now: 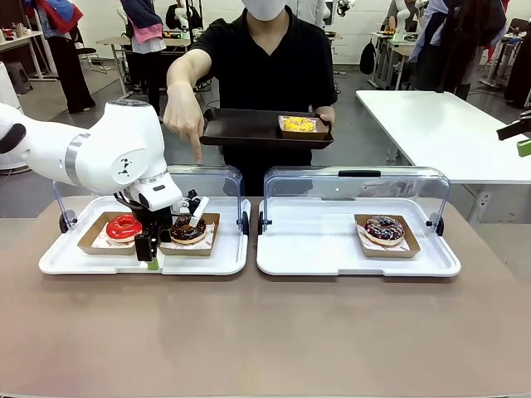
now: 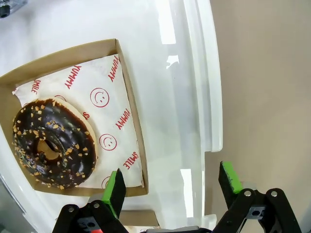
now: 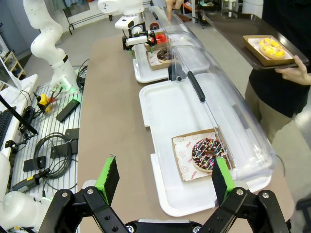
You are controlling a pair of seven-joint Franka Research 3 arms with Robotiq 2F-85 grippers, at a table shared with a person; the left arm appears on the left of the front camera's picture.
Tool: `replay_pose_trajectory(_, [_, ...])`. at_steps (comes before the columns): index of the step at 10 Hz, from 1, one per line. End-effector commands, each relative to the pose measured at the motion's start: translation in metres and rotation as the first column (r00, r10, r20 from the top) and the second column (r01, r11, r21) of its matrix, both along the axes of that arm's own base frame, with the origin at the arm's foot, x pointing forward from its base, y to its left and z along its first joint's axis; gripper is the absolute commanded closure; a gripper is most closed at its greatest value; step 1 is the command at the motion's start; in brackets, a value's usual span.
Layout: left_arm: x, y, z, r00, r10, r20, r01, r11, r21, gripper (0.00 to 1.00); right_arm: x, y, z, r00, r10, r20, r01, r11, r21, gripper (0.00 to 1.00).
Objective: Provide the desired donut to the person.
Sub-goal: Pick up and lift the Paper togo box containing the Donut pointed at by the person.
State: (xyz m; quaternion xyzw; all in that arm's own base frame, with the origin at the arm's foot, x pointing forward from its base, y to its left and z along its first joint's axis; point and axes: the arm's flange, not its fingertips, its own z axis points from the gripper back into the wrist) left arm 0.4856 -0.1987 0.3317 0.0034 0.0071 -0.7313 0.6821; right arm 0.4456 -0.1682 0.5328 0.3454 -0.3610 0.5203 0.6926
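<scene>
The person [image 1: 265,62] in a black T-shirt points a finger [image 1: 197,153] down at the left white tray [image 1: 124,264]. That tray holds a chocolate donut with nuts [image 1: 188,230] [image 2: 51,143] and a red glazed donut [image 1: 123,225], each in a cardboard box. My left gripper [image 1: 152,249] [image 2: 172,187] hangs open over the front edge of the chocolate donut's box [image 2: 133,126], whose side wall lies between the fingers. My right gripper [image 3: 165,179] is open and holds nothing, high above the right tray's end. A part of it shows at the picture's edge [image 1: 521,139].
The person's other hand holds a black tray [image 1: 241,137] with a yellow donut [image 1: 299,124] [image 3: 270,47]. The right white tray [image 1: 315,257] carries a sprinkled chocolate donut [image 1: 383,229] [image 3: 207,154]. Clear lids [image 1: 357,178] stand open behind both trays. Cables lie beside the table [image 3: 53,145].
</scene>
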Motion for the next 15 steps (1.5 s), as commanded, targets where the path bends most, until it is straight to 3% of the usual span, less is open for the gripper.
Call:
replay_pose_trajectory(1, [0.0060, -0.0028, -0.0023, 0.999, 0.025, 0.034, -0.025, 0.999, 0.022, 0.00, 0.0002, 0.0003, -0.0013, 1.000, -0.009, -0.002, 0.009, 1.000, -0.002, 0.00])
replay_pose_trajectory(10, [0.0115, -0.0009, -0.0078, 0.997, 0.065, 0.031, -0.065, 0.998, 0.006, 0.00, 0.0002, 0.0003, -0.0013, 1.000, -0.009, -0.002, 0.009, 1.000, -0.002, 0.00])
replay_pose_trajectory(13, [0.0137, 0.0018, -0.0099, 0.997, 0.069, 0.035, -0.069, 0.998, 0.000, 0.84, 0.0002, 0.0003, -0.0013, 1.000, -0.009, -0.002, 0.009, 1.000, -0.002, 0.00])
replay_pose_trajectory(14, [0.0139, 0.0025, -0.0100, 0.997, 0.068, 0.038, -0.068, 0.998, -0.001, 1.00, 0.0002, 0.0003, -0.0013, 1.000, -0.009, -0.002, 0.009, 1.000, -0.002, 0.00])
replay_pose_trajectory(15, [0.0140, 0.0026, -0.0104, 0.997, 0.069, 0.036, -0.069, 0.998, -0.003, 1.00, 0.0002, 0.0003, -0.0013, 1.000, -0.009, -0.002, 0.009, 1.000, -0.002, 0.00])
